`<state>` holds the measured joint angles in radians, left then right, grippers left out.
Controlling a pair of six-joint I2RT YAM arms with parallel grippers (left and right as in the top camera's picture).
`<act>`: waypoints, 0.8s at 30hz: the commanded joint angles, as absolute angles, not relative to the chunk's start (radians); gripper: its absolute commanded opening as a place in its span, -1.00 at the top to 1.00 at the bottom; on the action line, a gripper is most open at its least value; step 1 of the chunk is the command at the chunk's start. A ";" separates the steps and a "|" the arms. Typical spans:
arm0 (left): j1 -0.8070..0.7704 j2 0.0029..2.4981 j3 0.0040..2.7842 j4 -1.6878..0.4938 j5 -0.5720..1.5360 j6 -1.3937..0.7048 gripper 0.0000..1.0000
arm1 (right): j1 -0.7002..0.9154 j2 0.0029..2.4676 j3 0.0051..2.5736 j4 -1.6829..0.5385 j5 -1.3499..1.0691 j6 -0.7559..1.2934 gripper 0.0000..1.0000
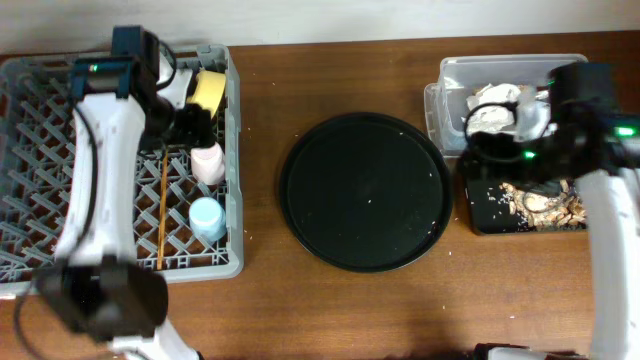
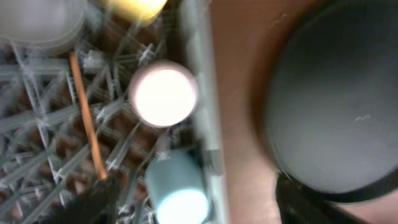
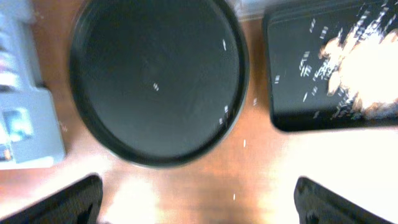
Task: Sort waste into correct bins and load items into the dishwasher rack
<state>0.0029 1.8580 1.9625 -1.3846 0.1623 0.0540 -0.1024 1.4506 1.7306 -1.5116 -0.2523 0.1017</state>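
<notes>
Left hand (image 2: 202, 202) spread empty above dishwasher rack (image 1: 25, 200), right hand (image 3: 202, 202) spread empty near shallow black tray (image 3: 292, 93)

The large square grey plastic rack (image 1: 232, 150) has a criss-cross lattice floor, with the red-brown wooden table (image 1: 330, 300) showing through. In it are a yellow round bowl (image 1: 210, 90), a small pink cup (image 1: 208, 163) (its inside glares almost white in the left wrist view), a small light-blue cup (image 1: 207, 218) and thin orange-brown wooden chopsticks (image 1: 163, 210). The large round black serving tray (image 1: 363, 190) is plain with pale flecks. A clear plastic rectangular tub (image 1: 450, 85) holds a crumpled white paper napkin (image 1: 497, 97). Brown-beige crumbly leftovers (image 1: 545, 203) speckle the shallow black rectangular tray (image 1: 485, 215).
</notes>
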 commanded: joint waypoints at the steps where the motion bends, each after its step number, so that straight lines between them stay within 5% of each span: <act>1: -0.086 1.645 1.981 -1.314 0.187 0.039 -0.99 | -0.105 1.375 1.919 -1.626 -0.204 0.056 -0.98; 10: -0.123 1.594 1.981 -1.273 0.184 0.039 -0.99 | -0.105 1.043 2.020 -1.664 -0.250 0.060 -0.97; 18: -0.123 1.594 1.981 -1.273 0.184 0.039 -0.99 | -0.105 1.002 1.972 -1.660 -0.179 -0.013 -0.97; 21: -0.123 1.594 1.981 -1.273 0.184 0.039 -0.99 | -0.097 0.970 1.807 -1.415 -0.183 -0.090 -0.97; 24: -0.123 1.594 1.981 -1.273 0.184 0.039 -0.99 | -0.008 0.815 1.364 -0.951 -0.182 -0.170 -0.97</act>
